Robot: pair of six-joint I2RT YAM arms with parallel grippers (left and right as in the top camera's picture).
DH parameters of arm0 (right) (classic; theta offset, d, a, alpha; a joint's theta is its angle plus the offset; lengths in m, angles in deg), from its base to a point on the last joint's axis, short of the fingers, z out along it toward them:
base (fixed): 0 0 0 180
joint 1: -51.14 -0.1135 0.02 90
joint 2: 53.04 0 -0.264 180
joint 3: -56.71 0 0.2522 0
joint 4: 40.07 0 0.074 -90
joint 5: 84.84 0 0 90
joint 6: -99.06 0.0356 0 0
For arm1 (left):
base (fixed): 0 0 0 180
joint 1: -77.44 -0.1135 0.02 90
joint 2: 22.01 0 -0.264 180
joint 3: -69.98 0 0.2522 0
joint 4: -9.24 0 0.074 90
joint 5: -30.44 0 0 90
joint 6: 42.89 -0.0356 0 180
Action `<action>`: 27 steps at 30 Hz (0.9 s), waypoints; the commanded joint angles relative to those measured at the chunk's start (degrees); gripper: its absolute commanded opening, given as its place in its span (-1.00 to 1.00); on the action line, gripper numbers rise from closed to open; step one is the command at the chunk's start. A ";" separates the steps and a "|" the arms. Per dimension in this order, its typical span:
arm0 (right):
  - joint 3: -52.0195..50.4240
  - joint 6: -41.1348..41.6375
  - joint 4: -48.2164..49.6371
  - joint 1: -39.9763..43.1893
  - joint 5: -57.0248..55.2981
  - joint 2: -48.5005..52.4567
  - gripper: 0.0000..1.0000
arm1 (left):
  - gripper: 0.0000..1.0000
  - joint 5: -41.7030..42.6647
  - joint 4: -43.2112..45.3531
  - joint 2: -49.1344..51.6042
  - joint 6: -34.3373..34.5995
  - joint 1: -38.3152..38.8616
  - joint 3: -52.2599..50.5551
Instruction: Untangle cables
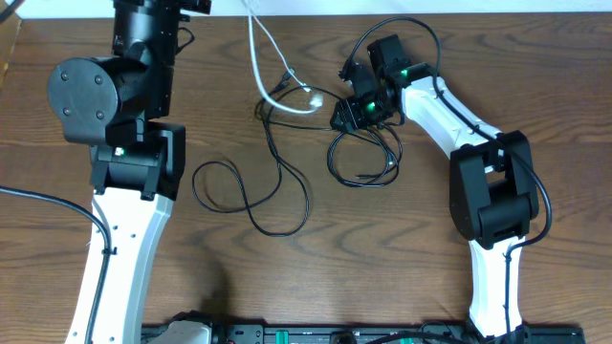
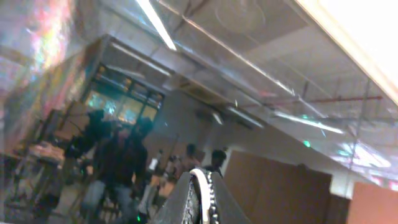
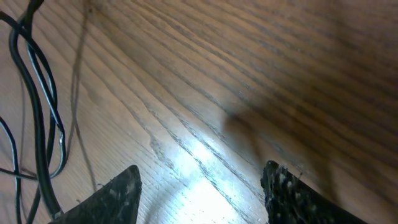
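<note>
Right end effector (image 3: 199, 177): fingers (image 3: 112, 199) apart, nothing between them, only bare tabletop (image 1: 382, 248) in the gap. The right wrist view cuts the fingers off at the bottom edge, so only the tips show. From overhead it sits low over the right-hand part of the tangle, and its black body hides the strands under it. Cannot tell if it touches any.

Black cable (image 1: 277, 234): long and thin, lying on the tabletop centre. One wide loop is left of centre and smaller loops are bunched under and just below the right end effector. Where the strands cross near the top centre, the over/under order is too fine to read. Its plug ends are hard to pick out. In the right wrist view, black strands run down the left edge, just beside the left finger, partly out of the picture.

White cable (image 1: 254, 57): comes in from the top edge, where it is cut off, so that end is not visible. It runs down and curves right into a small bend at the top centre, where it overlaps the black cable. Its tip there is a pale blob, unclear.

Left end effector (image 2: 202, 186): fingers pressed together, holding the white cable. It is tipped up, away from the tabletop. The left wrist view shows only a blurred ceiling light (image 2: 158, 25) and smeared people (image 2: 118, 162) beyond the white cable between the fingers, with no tabletop. From overhead the left arm's black housings sit at the top left, close to the white cable, and the fingers themselves are not made out there.
</note>
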 commanded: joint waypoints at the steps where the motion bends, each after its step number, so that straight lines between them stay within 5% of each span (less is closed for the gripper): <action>1: 0.13 0.81 -0.15 -0.04 -0.20 -0.26 0.18 | -0.85 -5.03 2.84 -1.14 -1.73 -0.02 1.44; 15: -2.12 1.22 -0.31 -1.99 -4.68 -0.26 0.18 | -0.85 -10.91 9.88 -1.25 -9.14 -0.02 1.44; 21: 0.31 1.20 -1.42 -1.18 -4.17 -1.20 0.36 | -0.85 -2.99 -8.31 -1.09 -9.11 -0.02 1.44; 27: 8.48 -0.17 -12.57 2.69 -0.28 -8.24 0.76 | -0.85 -0.57 -27.36 -1.05 -9.14 -0.02 1.44</action>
